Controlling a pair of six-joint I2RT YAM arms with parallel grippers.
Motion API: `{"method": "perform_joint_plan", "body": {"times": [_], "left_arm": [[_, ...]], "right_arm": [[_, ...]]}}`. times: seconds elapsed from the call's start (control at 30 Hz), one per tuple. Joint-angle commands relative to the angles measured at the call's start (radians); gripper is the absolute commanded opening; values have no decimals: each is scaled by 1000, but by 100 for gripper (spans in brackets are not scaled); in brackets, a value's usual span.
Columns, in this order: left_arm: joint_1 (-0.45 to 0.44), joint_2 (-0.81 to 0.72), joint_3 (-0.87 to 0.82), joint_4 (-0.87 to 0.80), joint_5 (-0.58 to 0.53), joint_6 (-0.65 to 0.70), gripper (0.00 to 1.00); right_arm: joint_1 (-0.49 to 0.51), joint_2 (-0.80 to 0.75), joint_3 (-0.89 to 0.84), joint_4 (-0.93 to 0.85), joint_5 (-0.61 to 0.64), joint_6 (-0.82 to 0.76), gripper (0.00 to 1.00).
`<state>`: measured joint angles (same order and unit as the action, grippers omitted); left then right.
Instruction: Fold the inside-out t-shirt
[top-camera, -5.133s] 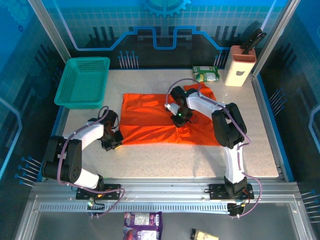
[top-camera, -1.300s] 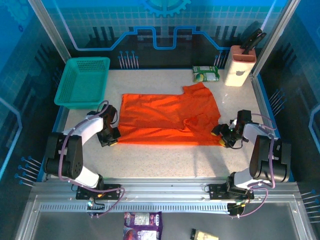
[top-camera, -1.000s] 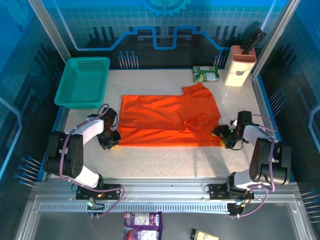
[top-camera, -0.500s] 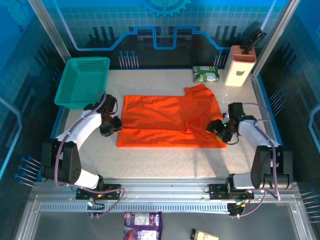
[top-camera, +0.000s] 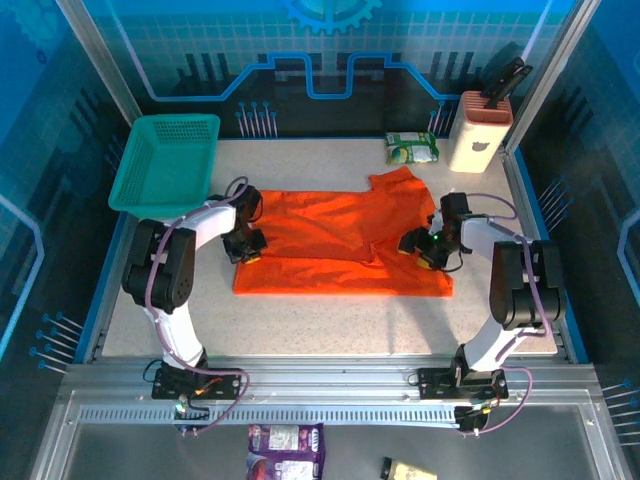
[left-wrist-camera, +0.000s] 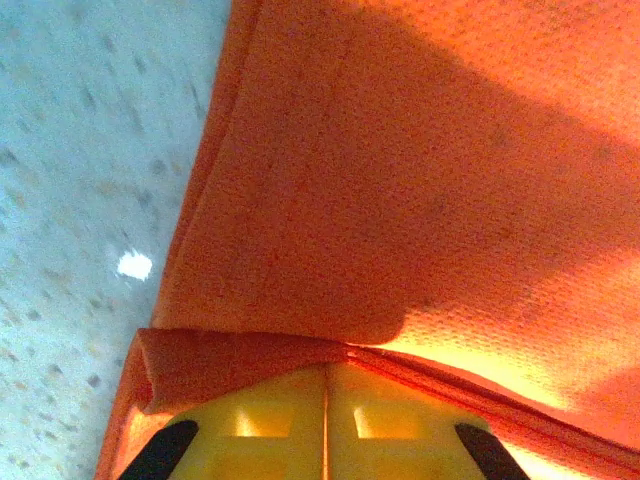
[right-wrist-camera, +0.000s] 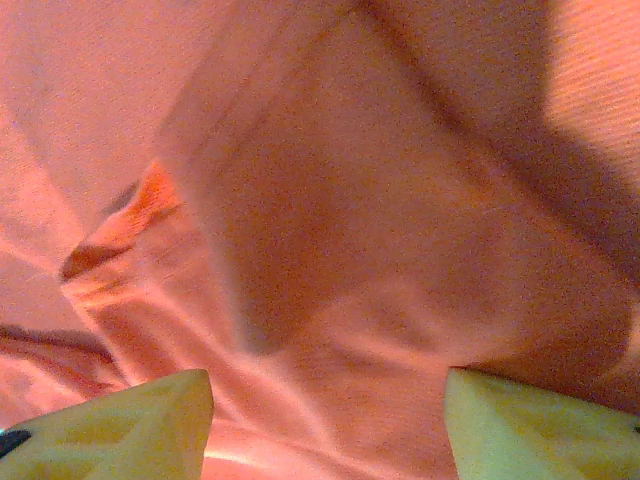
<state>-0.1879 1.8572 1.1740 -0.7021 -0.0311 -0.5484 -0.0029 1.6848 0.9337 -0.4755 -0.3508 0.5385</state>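
The inside-out t-shirt (top-camera: 335, 245) lies spread on the table, bright orange and wrinkled, with one sleeve pointing to the back right. My left gripper (top-camera: 246, 243) sits at the shirt's left edge. In the left wrist view its yellow fingers (left-wrist-camera: 270, 415) press together at the gripper (left-wrist-camera: 327, 372), with the shirt's hem (left-wrist-camera: 250, 350) pinched at their tips and the cloth (left-wrist-camera: 420, 150) stretching away. My right gripper (top-camera: 415, 245) hovers over the shirt's right part. In the right wrist view that gripper (right-wrist-camera: 325, 425) stands open, its fingertips (right-wrist-camera: 140, 415) wide apart, and rumpled cloth (right-wrist-camera: 380, 200) lies beneath.
A teal mesh basket (top-camera: 165, 160) stands at the back left. A green packet (top-camera: 412, 148) and a knife block (top-camera: 480, 130) stand at the back right. Bare speckled table (top-camera: 340, 320) lies in front of the shirt.
Both grippers have moved inward onto the shirt. The left one moved toward the back along the left edge and closed on the hem. The right one moved left over the right part.
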Motion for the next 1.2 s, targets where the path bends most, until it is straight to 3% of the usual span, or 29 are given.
{"method": "perform_joint_plan", "body": {"times": [0.0,0.2,0.57,1.17], "left_arm": [[36,46,-1,-6,-35,20,8],[50,-14,-74,-8,-22,14,8],[102,-239,-359,59,47,-59,11],[88,-335,-475,170,207,-130,13]], "right_arm": [[-35,8,-26,7,38,1,63],[-22,-23,-99,14,9,8,63],[18,-214,-240,-53,31,18,63],[6,-275,-265,-122,151,6,64]]}}
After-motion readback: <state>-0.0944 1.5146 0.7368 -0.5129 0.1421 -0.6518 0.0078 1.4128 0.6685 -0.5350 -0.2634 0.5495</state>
